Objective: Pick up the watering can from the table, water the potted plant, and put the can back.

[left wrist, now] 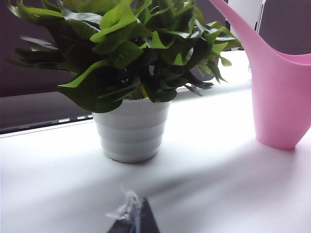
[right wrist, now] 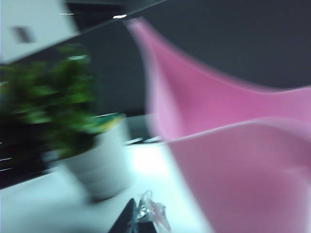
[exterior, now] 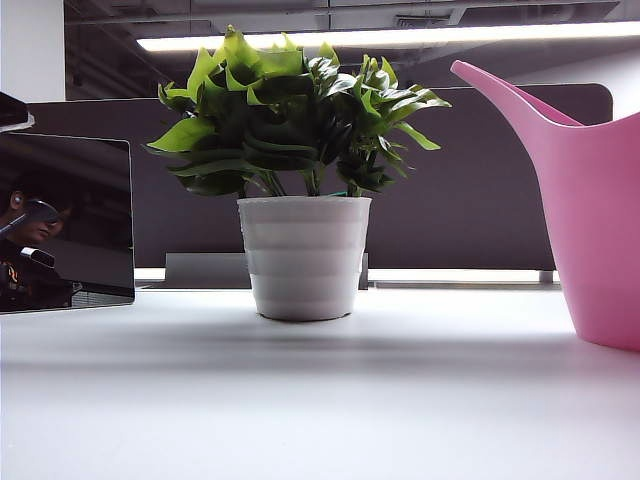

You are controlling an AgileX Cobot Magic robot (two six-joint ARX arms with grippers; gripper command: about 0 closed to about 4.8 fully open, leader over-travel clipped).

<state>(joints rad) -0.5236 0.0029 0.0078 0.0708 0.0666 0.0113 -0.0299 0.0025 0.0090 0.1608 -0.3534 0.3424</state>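
Pink watering can (exterior: 600,230) stands on white table (exterior: 300,400), right of potted plant (exterior: 300,180), not touching it. My right gripper (right wrist: 143,218) is well above the table, just in front of can, jaws pressed together, holding nothing. My left gripper (left wrist: 131,221) faces plant; its jaws are shut.

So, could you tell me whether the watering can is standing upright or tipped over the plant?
Upright: the watering can rests base-down on the table.

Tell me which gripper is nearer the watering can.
Right. The right gripper sits close beside the watering can; the left gripper faces the potted plant, the can farther off to the side.
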